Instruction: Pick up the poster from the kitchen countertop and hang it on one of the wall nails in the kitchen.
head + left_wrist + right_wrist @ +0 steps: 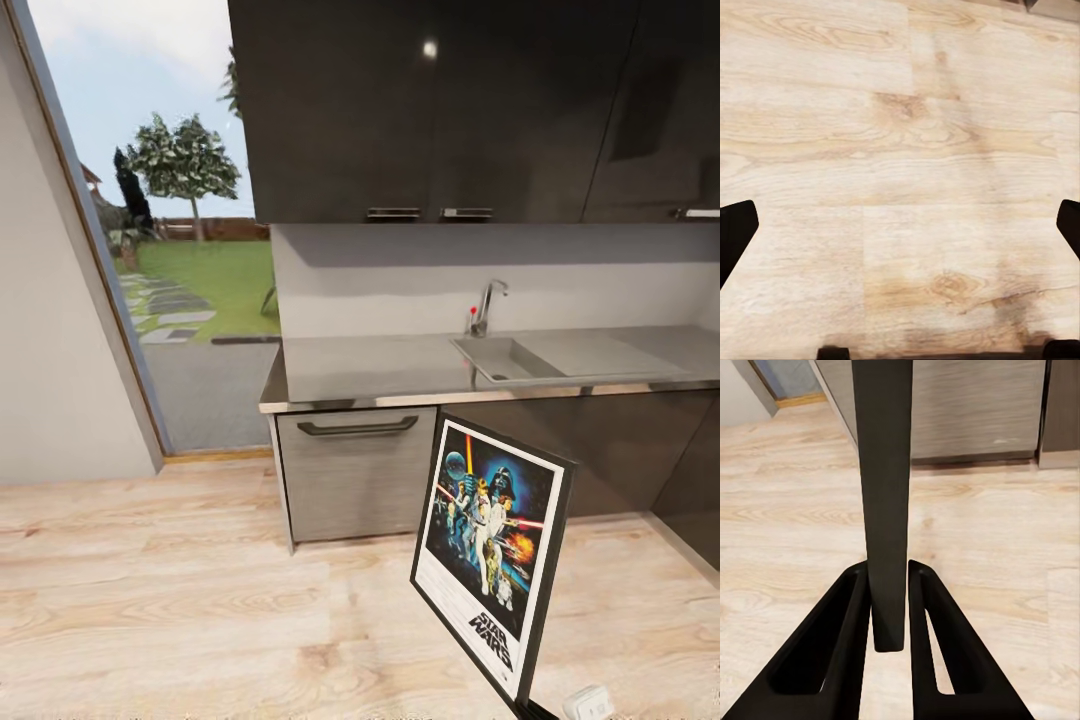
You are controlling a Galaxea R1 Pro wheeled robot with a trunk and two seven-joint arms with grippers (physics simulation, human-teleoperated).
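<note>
The poster (490, 560) is standing closest to the head camera, low and right of centre, upright and turned at an angle so its dark blue artwork and white border are facing partly left. Its black frame is running down toward the bottom edge of the picture, where a small white part of the robot (588, 703) is peeking in beside it. The poster is being carried clear of the countertop (380, 365), in front of the dark lower cabinets and above the wooden floor (180, 590).

The right wrist camera is giving what the head view is hiding: the right gripper (890, 585) is clamping the poster's edge (883, 495), both black fingers (847, 622) pressing against the thin dark frame, seen edge-on as a tall strip rising between them. Behind it a grey drawer front (975, 405) and pale floorboards are showing.

The left wrist camera is looking straight down at bare wood planks (900, 172). The left gripper (900, 225) is standing spread wide with nothing between its fingertips (735, 229), which are just entering at opposite edges.

Back in the head view, the sink (505, 360) and chrome tap (487, 305) are sitting in the countertop, dark upper cabinets (420, 100) are hanging above, and a tall window (170, 200) at the left is showing lawn and a tree.
</note>
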